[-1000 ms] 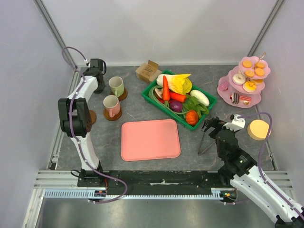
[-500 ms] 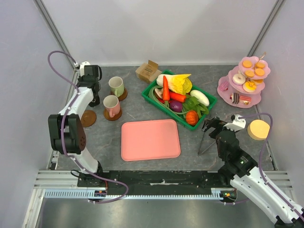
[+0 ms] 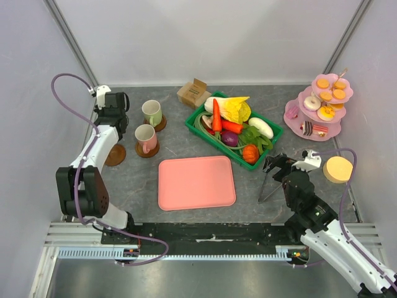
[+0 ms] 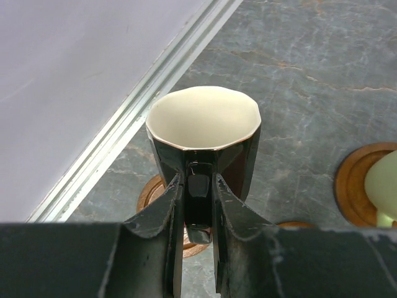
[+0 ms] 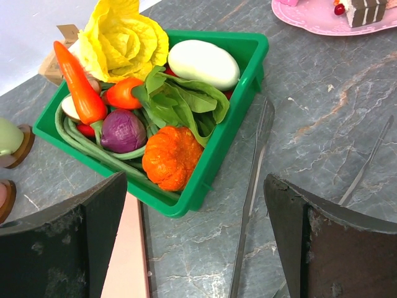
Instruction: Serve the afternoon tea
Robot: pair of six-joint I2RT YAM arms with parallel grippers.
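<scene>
In the left wrist view a black mug [image 4: 205,136] with a cream inside is seen from its handle side. My left gripper [image 4: 198,205] is shut on that handle, and a brown coaster [image 4: 155,194] shows below the mug. From above, the left gripper [image 3: 113,107] is at the far left, beyond the bare coaster [image 3: 115,155]. A pink mug [image 3: 146,138] and a pale-green mug [image 3: 152,113] stand on coasters beside it. Sweets sit on a pink tiered stand [image 3: 319,108] at the far right. My right gripper [image 3: 276,164] stands open over metal tongs [image 5: 251,186], holding nothing.
A pink tray [image 3: 196,182] lies in the middle near the front. A green basket [image 3: 234,127] of toy vegetables is behind it, with a small cardboard box [image 3: 193,93] further back. A pale yellow disc [image 3: 338,169] sits at the right. Walls close in both sides.
The left arm has moved up and a little left with the black mug in its grip, uncovering the brown coaster beneath. The right arm has not moved.
</scene>
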